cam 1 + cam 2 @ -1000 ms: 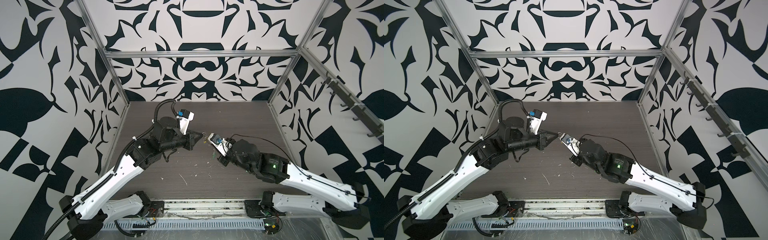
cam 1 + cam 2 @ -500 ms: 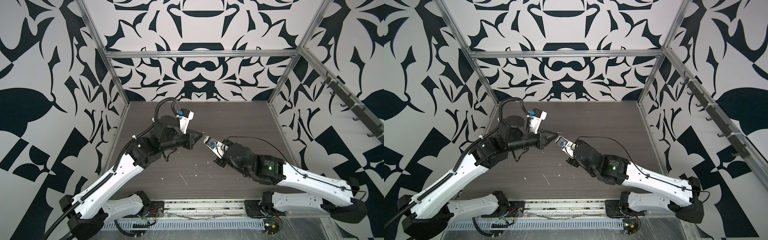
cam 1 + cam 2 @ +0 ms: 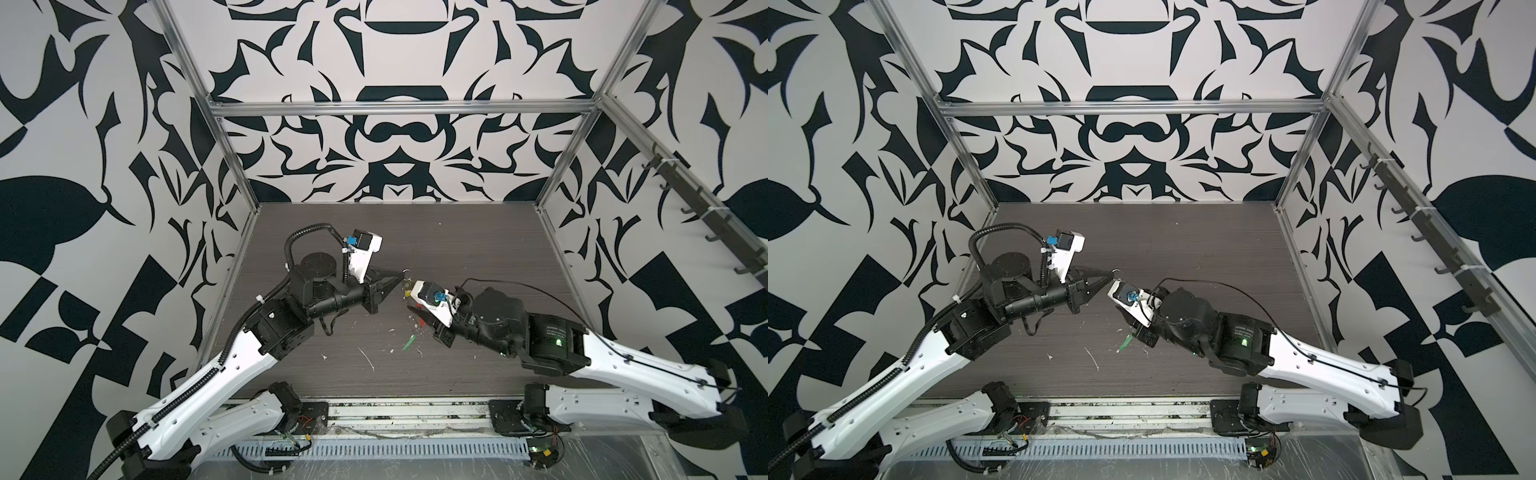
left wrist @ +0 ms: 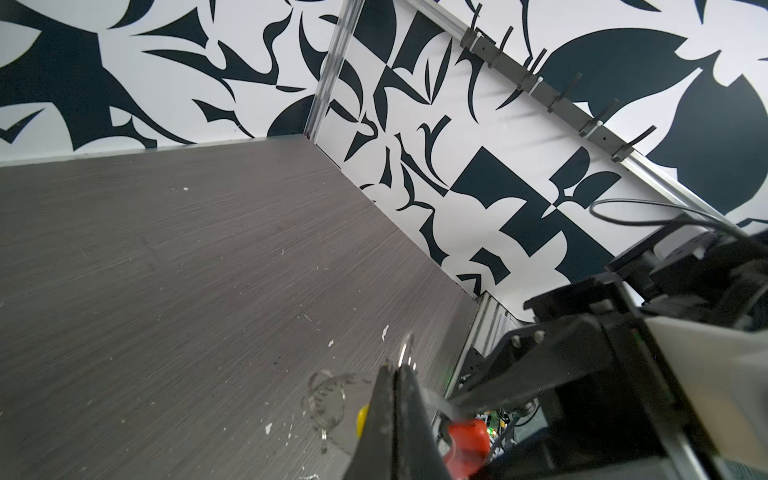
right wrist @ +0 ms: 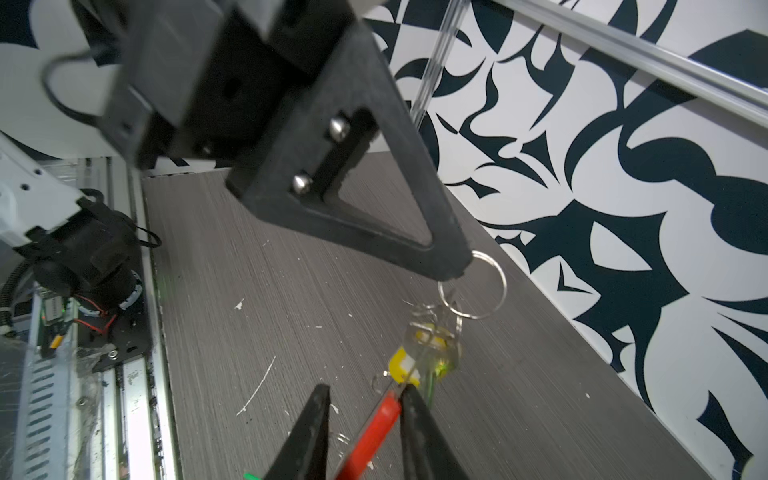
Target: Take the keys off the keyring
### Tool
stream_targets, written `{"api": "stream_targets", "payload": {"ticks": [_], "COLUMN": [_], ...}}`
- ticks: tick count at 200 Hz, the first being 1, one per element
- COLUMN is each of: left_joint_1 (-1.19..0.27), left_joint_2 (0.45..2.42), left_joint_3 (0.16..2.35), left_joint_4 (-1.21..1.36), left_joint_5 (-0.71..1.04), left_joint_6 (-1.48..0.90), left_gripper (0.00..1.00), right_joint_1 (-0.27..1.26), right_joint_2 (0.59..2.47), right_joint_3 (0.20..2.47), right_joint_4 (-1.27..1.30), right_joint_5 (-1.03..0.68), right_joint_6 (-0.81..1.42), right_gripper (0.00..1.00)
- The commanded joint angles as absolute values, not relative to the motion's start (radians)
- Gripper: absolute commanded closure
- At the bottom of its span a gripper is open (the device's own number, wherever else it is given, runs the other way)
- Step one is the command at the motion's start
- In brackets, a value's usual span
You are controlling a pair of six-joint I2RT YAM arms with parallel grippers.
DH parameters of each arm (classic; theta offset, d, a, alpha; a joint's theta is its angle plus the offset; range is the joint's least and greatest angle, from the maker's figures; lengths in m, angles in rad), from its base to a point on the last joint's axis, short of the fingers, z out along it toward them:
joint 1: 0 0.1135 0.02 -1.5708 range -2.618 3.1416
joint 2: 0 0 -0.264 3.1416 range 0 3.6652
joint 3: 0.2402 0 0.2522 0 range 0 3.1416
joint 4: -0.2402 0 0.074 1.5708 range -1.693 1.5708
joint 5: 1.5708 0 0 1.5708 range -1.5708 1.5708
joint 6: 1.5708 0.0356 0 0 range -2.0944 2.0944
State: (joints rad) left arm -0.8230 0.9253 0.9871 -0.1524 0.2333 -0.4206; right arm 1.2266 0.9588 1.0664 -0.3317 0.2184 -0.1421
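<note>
The keyring (image 5: 503, 286) is pinched in the closed left gripper (image 5: 457, 268) above the table (image 5: 249, 270), with a yellow tag (image 5: 401, 361) hung from it. The jaws of the right gripper (image 5: 365, 392) are parted around a red piece (image 5: 374, 432).

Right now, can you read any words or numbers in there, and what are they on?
No text here can be read.
Small white print on the right arm's black housing: too small to read.
White window on the yellow tag: blurred, no writing can be made out.
</note>
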Motion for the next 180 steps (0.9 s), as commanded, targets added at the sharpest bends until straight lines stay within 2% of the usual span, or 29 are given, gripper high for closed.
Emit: {"api": "stream_targets", "payload": {"ticks": [1, 46, 66, 97, 143, 180], "left_joint_1": [-0.818, -0.818, -0.818, -0.818, -0.818, -0.818], "left_joint_2": [0.896, 0.819, 0.794, 0.781, 0.77, 0.769], "left_joint_3": [0.942, 0.824, 0.804, 0.795, 0.785, 0.783], "left_joint_4": [-0.013, 0.159, 0.183, 0.19, 0.209, 0.224], "left_joint_5": [0.25, 0.326, 0.354, 0.41, 0.442, 0.476], "left_joint_6": [-0.375, -0.338, -0.333, -0.331, -0.352, -0.365], "left_gripper": [1.0, 1.0, 1.0, 1.0, 1.0, 1.0], "right_joint_1": [1.231, 1.231, 1.231, 1.232, 1.232, 1.231], "right_joint_2": [0.91, 0.823, 0.793, 0.778, 0.806, 0.819], "right_joint_3": [1.054, 0.962, 0.927, 0.9, 0.894, 0.889], "right_joint_4": [-0.251, -0.137, -0.092, -0.062, -0.041, -0.006], "right_joint_5": [0.161, 0.183, 0.263, 0.291, 0.163, 0.184], "right_joint_6": [-0.098, -0.058, -0.046, -0.034, -0.039, -0.054], "right_gripper": [0.66, 0.66, 0.66, 0.71, 0.64, 0.64]}}
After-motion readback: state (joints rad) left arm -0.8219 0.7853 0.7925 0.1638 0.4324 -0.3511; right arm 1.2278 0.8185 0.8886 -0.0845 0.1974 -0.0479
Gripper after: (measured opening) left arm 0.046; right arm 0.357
